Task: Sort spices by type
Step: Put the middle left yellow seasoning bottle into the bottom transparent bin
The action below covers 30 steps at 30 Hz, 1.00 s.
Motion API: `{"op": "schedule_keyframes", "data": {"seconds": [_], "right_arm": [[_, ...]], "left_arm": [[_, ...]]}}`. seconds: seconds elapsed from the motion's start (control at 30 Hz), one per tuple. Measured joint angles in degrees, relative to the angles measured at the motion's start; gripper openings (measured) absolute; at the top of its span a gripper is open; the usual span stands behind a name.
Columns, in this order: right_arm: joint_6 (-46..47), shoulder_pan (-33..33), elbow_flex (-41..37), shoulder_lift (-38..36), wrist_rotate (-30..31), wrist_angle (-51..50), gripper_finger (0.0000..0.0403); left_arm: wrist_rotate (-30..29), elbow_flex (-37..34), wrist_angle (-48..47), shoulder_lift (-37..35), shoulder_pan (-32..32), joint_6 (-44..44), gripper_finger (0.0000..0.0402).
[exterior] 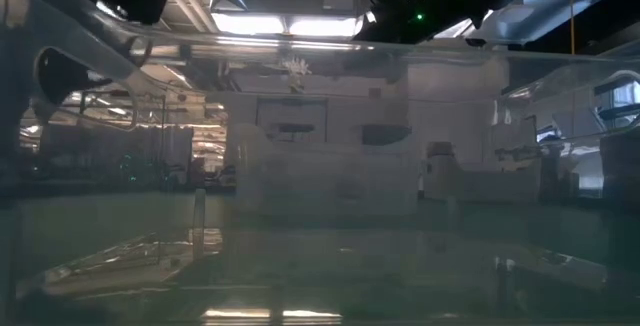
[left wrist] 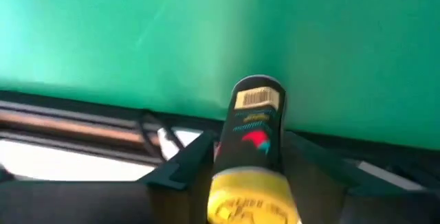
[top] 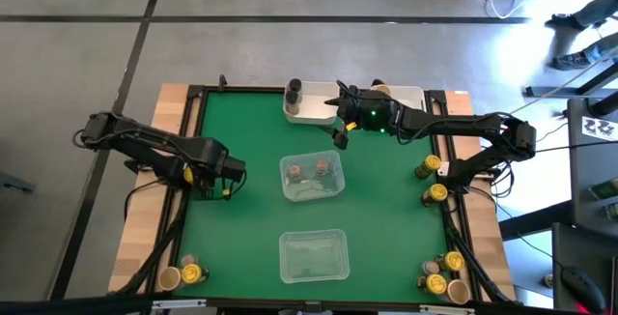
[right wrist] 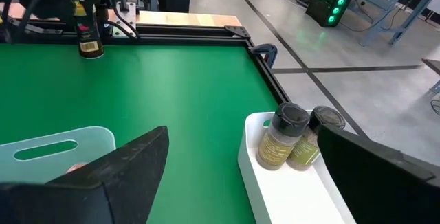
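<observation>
The left gripper (top: 228, 182) sat over the mat's left side, fingers clamped on a yellow-lidded jar (left wrist: 251, 148) — held up off the green mat (top: 386, 218). The right gripper (top: 340, 133) hung by the white bin (top: 314, 114) at the far edge, fingers wide apart, nothing in them — two dark-lidded jars (right wrist: 280, 138) stood in that bin. Two more jars (top: 308, 169) rested in the middle clear tray (top: 312, 191).

The clear tray (top: 312, 177) sits mid-table. Behind it, at the far edge, a white bin (top: 311, 110) holds two jars (right wrist: 280, 137). A second clear tray (top: 313, 256) lies nearer the front edge. Jars (top: 433, 181) line the tray's right; more (top: 193, 273) stand front-left.
</observation>
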Motion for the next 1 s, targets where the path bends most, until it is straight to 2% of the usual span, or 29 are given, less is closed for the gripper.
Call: {"op": "schedule_keyframes", "data": {"seconds": [0.17,0.43,0.73,1.0], "right_arm": [[0.0,0.0,0.0,0.0,0.0,0.0,0.0372],[0.0,0.0,0.0,0.0,0.0,-0.2,0.0372],[0.0,0.0,0.0,0.0,0.0,-0.1,0.0372],[0.0,0.0,0.0,0.0,0.0,0.3,0.0372]], "left_arm": [[-1.0,3.6,-5.7,-0.8,0.0,-3.6,0.0215],[0.2,2.0,-6.0,-5.6,-0.2,-9.3,0.0290],[3.1,-2.1,-5.8,-6.5,-0.1,-9.3,0.0301],[2.2,-6.3,-5.6,-3.7,1.1,-7.4,0.0301]]}}
